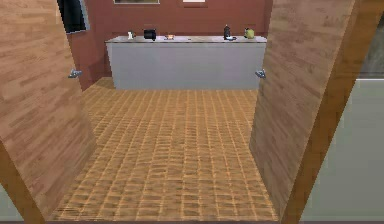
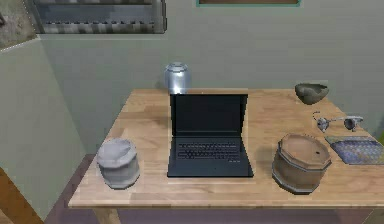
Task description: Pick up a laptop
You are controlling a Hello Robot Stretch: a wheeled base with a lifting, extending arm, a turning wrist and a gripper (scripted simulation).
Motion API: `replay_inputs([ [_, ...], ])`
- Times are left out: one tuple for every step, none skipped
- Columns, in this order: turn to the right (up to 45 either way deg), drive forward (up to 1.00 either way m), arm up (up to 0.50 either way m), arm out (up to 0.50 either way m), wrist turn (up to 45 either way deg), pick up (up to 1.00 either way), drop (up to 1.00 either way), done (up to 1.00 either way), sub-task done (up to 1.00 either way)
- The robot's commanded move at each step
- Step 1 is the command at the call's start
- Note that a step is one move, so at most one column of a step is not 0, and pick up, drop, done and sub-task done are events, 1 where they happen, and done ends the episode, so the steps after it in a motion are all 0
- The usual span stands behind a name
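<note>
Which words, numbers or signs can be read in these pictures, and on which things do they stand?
None can be read.
The laptop has a dark screen with no text on it, and the marks on its keys are too small to read.

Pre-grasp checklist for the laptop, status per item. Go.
1. The laptop sits on the table, roughly centred in the arm side view: ok.
2. Lid open, screen upright: ok.
3. The grey pot and brown container stand apart from the laptop: ok.
4. Gap between the glass jar and the back of the screen: cannot tell.
5. Keyboard end lies near the table's near edge, likely easing reach: ok.
</note>
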Motion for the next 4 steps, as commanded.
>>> replay_inputs([
  [0.0, 0.00, 0.50, 0.00, 0.0, 0.00, 0.00, 0.00, 0.00],
  [0.0, 0.00, 0.34, 0.00, 0.0, 0.00, 0.00, 0.00, 0.00],
  [0.0, 0.00, 0.00, 0.28, 0.0, 0.00, 0.00, 0.00, 0.00],
  [0.0, 0.00, 0.00, 0.00, 45.0, 0.00, 0.00, 0.00, 0.00],
])
